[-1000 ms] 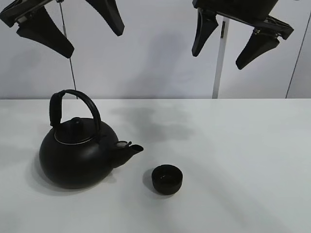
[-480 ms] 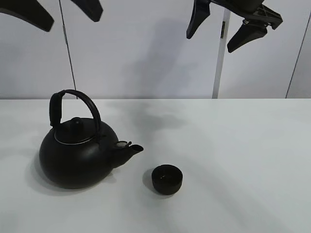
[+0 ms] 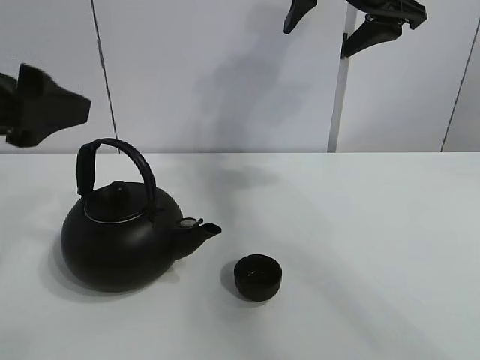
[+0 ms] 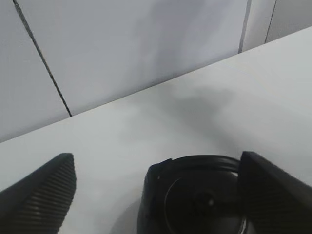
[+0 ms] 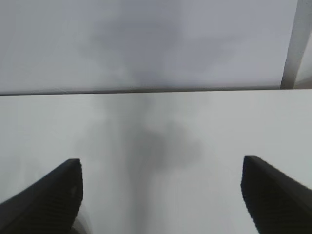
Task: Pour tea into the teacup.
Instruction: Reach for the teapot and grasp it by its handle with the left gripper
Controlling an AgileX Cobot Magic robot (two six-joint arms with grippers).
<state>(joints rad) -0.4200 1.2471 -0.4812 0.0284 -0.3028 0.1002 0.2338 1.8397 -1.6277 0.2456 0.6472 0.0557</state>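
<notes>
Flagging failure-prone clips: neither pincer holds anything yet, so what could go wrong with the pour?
The handle of the kettle is a thin arch; the open left pincer could close off-centre and let the kettle swing.
The teacup is small and sits close by the spout, so the stream may miss or the kettle may knock it.
The right pincer hangs high, so nothing steadies the cup.

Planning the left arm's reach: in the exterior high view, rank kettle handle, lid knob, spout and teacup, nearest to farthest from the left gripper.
From the left gripper, at the view's left edge:
1. kettle handle, just below and right of it.
2. lid knob, under the handle's arch.
3. spout, right of the knob.
4. teacup, rightmost and lowest in view.
</notes>
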